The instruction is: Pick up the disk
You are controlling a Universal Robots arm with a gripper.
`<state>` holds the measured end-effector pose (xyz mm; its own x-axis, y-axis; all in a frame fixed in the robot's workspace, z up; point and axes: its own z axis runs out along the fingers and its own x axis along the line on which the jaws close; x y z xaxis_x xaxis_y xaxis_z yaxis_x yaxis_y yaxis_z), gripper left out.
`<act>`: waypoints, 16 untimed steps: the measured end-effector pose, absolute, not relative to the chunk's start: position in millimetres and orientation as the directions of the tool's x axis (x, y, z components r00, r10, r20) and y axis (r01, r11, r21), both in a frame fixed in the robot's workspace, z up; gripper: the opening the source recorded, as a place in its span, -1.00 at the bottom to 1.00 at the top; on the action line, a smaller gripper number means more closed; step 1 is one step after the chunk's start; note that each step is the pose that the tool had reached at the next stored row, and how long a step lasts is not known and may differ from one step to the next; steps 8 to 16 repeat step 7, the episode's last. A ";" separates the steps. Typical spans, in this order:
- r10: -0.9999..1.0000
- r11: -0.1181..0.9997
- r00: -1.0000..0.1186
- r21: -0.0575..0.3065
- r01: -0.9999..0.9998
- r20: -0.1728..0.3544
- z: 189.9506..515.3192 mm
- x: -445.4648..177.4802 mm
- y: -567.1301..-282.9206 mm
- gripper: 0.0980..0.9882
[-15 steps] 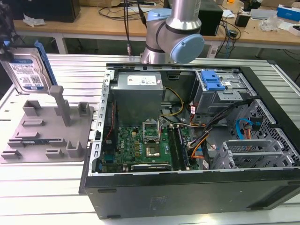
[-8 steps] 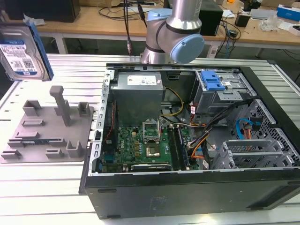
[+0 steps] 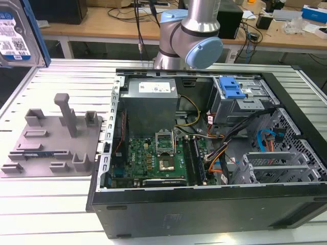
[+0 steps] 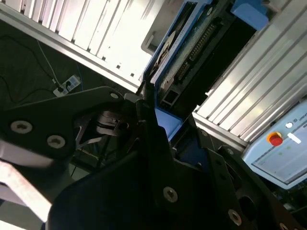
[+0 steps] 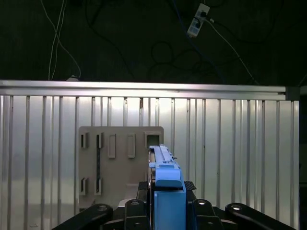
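Hanging edge-up in the air, the disk (image 3: 18, 31) sits at the exterior view's upper left, well above the slatted table (image 3: 61, 204). In the first wrist view the gripper (image 5: 165, 211) clamps the disk's blue rail, jaws narrow around it. The grey fixture plate (image 5: 120, 163) lies flat below with the computer case close beside it. The open computer case (image 3: 214, 153) stands to the exterior view's right.

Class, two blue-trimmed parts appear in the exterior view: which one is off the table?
The disk, raised at the exterior view's left; the blue-latched drive cage sits inside the computer case.
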<state>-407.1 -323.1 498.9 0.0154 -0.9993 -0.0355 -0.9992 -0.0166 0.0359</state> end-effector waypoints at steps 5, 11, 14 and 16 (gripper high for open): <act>-0.999 -0.017 0.015 0.036 -0.999 -0.038 499.1 -407.1 -323.1 -0.39; -0.999 -0.017 0.015 0.036 -0.999 -0.039 499.0 -407.1 -323.1 -0.39; -0.999 -0.017 0.015 0.036 -0.999 -0.039 499.0 -407.1 -323.1 -0.39; -0.999 -0.017 0.015 0.036 -0.999 -0.039 499.0 -407.1 -323.1 -0.39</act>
